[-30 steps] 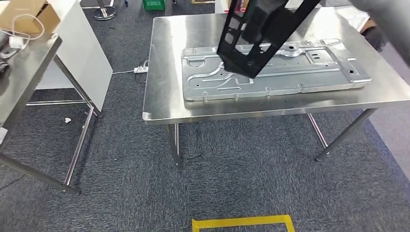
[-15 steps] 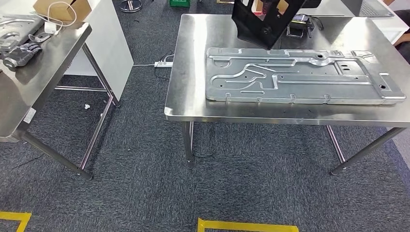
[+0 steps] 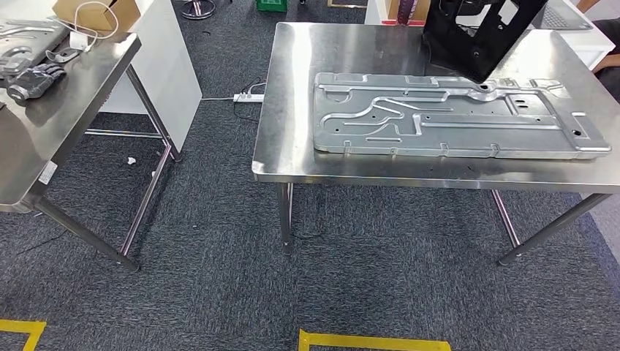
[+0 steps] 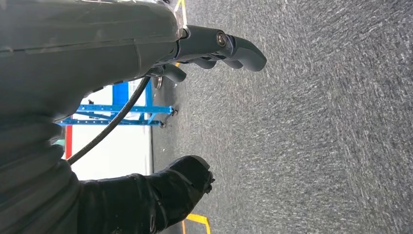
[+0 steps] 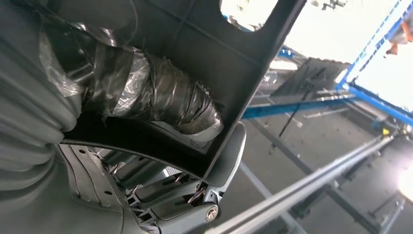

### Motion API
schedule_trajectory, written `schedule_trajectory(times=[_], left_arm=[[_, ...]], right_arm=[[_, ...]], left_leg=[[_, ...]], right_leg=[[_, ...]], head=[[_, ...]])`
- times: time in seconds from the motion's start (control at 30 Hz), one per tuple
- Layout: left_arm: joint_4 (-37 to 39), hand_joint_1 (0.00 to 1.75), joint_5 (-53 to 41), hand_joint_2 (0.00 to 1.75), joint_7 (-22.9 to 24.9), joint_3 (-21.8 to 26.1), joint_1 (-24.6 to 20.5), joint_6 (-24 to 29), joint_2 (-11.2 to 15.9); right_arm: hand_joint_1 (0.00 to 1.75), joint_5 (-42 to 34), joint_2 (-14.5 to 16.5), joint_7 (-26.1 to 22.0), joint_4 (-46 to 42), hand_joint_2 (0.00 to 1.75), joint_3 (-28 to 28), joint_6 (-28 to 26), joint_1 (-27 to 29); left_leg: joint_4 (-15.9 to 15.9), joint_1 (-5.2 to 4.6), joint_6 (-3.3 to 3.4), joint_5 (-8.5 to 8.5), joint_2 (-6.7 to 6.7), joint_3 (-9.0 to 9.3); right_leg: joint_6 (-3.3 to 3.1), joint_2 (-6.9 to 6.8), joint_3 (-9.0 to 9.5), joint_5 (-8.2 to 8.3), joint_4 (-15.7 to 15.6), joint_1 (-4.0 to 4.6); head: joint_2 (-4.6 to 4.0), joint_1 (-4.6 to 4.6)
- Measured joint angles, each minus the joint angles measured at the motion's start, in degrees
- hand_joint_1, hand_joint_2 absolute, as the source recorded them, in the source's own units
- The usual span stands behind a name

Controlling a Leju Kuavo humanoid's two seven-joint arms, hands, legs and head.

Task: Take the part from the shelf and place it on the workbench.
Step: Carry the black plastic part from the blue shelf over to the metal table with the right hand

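A black perforated sheet-metal part (image 3: pixel 479 36) hangs tilted over the back right of the steel workbench (image 3: pixel 292 110), above the back edge of a large silver stamped panel (image 3: pixel 453 117) lying flat on it. In the right wrist view my right hand (image 5: pixel 160 102), its thumb wrapped in tape, grips the black part (image 5: pixel 209 39) from inside its folded edge. My left hand (image 4: pixel 160 53) hangs over the carpet with its fingers (image 4: pixel 219 46) and thumb (image 4: pixel 180 187) apart and nothing between them.
A second steel table (image 3: pixel 66 95) stands at the left with a cardboard box (image 3: pixel 95 11) and a dark glove-like item (image 3: pixel 33 77) on it. A white panel (image 3: pixel 172 58) and a power strip (image 3: pixel 248 96) lie between the tables. Yellow floor tape (image 3: pixel 373 341) marks the near carpet.
The whole picture shifted a second ago, so the camera moved. Since then the black part has travelled right, from left of the panel's middle to just right of it.
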Motion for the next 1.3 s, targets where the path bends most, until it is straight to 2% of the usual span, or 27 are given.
schedule_trajectory(times=[0.2,0.3,0.47,1.3], left_arm=[[0.0,0.0,-0.33,1.75,0.27,0.0,-0.01,-0.16,-0.02],[0.0,0.0,-0.33,1.75,0.33,0.0,0.01,-0.16,-0.02],[0.0,0.0,-0.79,1.75,0.48,0.0,0.0,-0.68,0.0],[0.0,0.0,-0.93,1.75,0.32,0.0,0.01,-0.69,-0.01]], right_arm=[[1.75,-0.4,-4.35,-2.3,-1.25,1.75,0.54,1.73,3.5],[1.75,-0.49,-4.96,-2.42,-1.42,1.75,0.67,1.7,4.14],[1.75,-1.45,-9.17,-3.06,-3.26,1.75,1.65,2.03,7.07],[1.75,-2.99,-10.8,-2.61,-5.07,1.75,2.12,2.36,7.82]], left_leg=[[0.01,0.01,0.09,0.1,-0.01,0.06],[0.01,0.01,0.1,0.12,-0.01,0.06],[0.02,-0.07,0.14,0.21,0.14,-0.02],[-0.01,-0.07,0.09,0.26,0.15,-0.04]], right_leg=[[0.07,-0.01,0.07,0.05,0.02,0.15],[0.1,-0.01,0.06,0.07,0.03,0.14],[0.18,0.13,-0.15,0.13,0.13,0.09],[0.17,0.14,-0.26,0.12,0.27,0.08]], head=[[0.0,0.02],[0.0,0.02],[0.0,0.01],[0.0,0.01]])
